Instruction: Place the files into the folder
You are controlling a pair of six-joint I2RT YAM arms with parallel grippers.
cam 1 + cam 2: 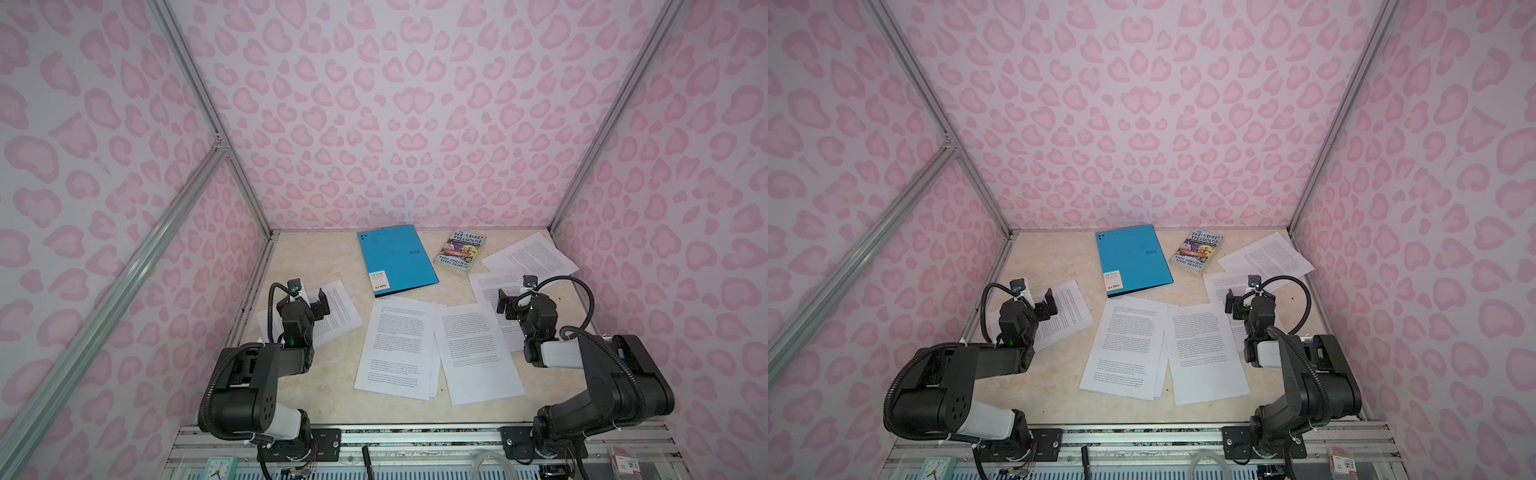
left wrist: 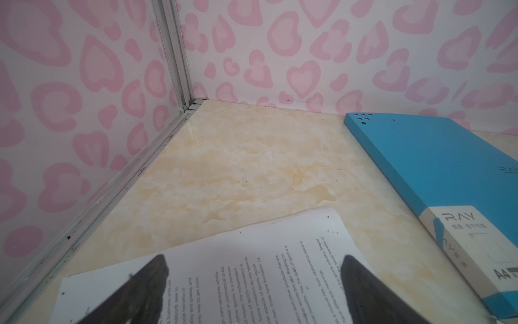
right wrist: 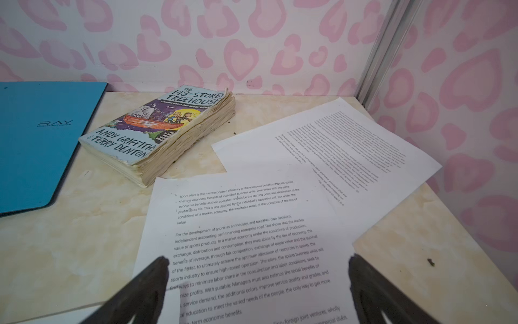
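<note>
The blue folder lies closed on the beige table near the back wall, its white label towards me. The files are several loose white printed sheets. One lies at the left under my left gripper. Three sit mid-table, one lies under my right gripper, and one is at the back right. Both grippers hover open and empty: the left gripper over its sheet beside the folder, the right gripper over its sheet.
A paperback book lies between the folder and the back-right sheet. Pink-patterned walls with aluminium posts enclose the table on three sides. A metal rail with the arm bases runs along the front edge.
</note>
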